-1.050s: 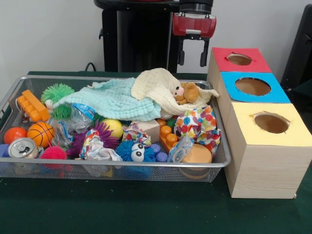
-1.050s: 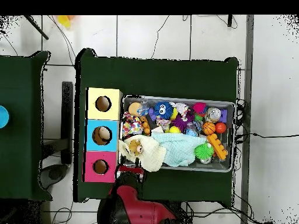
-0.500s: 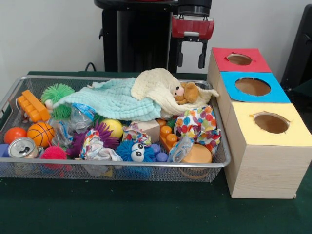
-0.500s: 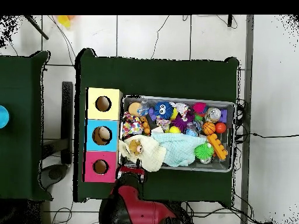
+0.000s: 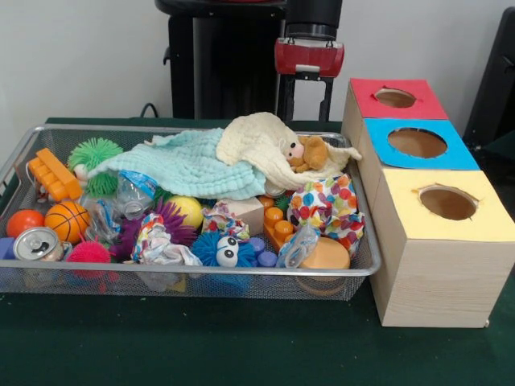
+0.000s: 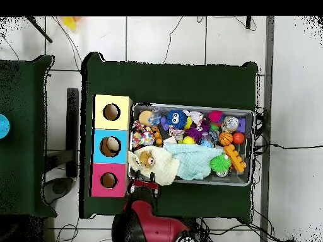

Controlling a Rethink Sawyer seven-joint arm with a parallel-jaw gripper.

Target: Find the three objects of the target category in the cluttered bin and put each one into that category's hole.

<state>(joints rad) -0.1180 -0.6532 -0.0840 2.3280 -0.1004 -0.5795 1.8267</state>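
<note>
Behind the bin's far rim, gripper empty with fingers parted, cream cloth just below.

- Wire bin: crowded with toys; some bare floor at the end by the orange block.
- Cloths heaped over its far half, covering what lies beneath.
- Wooden box touches the bin's side; three top holes unobstructed.
- Tabletop in front of the bin: open.
</note>
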